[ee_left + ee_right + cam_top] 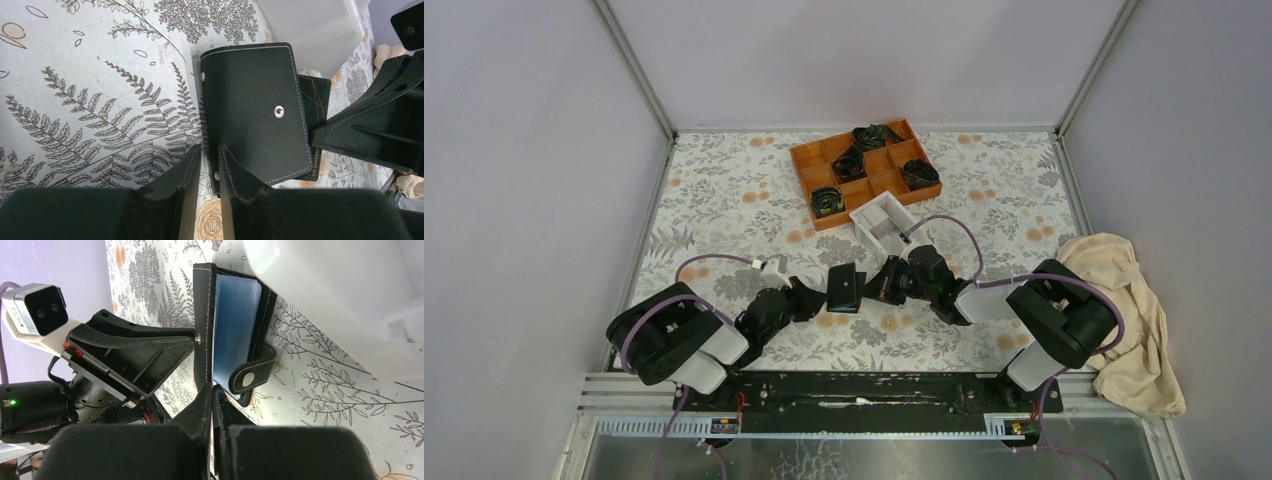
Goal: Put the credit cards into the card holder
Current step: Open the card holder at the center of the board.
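The card holder (845, 288) sits in the middle of the flowery table (724, 200), right between the two claws. It is black and it is open. One flap stands up on its side. That flap has a little silver snap on its outside. Inside are blue pockets (235, 325), and a short strap with a round button (248, 377) hangs down by them.

The left claw (210, 148) is open only a little bit. Its two fingers sit on either side of one edge of the card holder. One finger touches the black edge. By the other finger a thin bit of table shows, so the claw is not squeezing.

The right claw (211, 390) comes in from the other side. Its fingers are pressed tight together. A thin black card showing past the stitched edge of the standing flap seems to go right into the pinch, though it is dark and very close up there.

A white box (886, 222) stands just behind the card holder. Farther back is an orange tray (809, 160) with dark rolled things (849, 163) in some of its spaces. A cream cloth (1124, 300) lies bunched up at the right side of the table.
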Controlling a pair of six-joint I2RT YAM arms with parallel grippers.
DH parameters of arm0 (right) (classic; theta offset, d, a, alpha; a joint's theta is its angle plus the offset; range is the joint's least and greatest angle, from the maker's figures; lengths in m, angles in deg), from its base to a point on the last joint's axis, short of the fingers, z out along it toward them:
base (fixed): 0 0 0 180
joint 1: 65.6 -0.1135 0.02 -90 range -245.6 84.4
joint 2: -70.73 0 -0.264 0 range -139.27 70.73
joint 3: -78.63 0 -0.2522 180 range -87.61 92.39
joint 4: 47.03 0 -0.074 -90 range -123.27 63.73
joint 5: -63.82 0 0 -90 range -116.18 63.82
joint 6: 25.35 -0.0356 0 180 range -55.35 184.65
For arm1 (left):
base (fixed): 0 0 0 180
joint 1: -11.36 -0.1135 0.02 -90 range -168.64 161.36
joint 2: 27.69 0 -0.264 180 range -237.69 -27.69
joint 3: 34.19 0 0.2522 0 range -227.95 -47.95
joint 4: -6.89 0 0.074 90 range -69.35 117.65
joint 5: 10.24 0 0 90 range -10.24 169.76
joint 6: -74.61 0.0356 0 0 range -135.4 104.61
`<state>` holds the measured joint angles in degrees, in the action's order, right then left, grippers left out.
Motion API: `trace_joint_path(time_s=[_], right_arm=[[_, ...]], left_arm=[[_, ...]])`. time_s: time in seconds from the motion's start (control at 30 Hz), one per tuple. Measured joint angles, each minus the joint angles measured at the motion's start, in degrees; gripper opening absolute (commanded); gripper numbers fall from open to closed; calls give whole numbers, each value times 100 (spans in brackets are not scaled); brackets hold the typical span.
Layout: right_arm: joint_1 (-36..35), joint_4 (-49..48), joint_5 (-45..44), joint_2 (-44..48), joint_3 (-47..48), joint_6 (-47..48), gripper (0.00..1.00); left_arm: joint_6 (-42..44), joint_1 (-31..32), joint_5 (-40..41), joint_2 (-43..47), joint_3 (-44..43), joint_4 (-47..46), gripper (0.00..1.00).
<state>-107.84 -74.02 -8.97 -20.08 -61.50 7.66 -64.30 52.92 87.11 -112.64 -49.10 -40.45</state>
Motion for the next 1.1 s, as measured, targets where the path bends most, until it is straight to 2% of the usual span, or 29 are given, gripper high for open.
trace_joint_path(time_s=[0.27,0.63,1.1], right_arm=[[-55,509,-70,162,173,225,0],[-59,1276,-184,605,275,551,0],[-109,1897,-330,682,555,844,0]], left_arm=[[-4,-13,-247,-490,-72,-492,19],[-284,-13,-678,-1725,-177,-1947,16],[-295,317,-835,-1849,-479,-1891,21]])
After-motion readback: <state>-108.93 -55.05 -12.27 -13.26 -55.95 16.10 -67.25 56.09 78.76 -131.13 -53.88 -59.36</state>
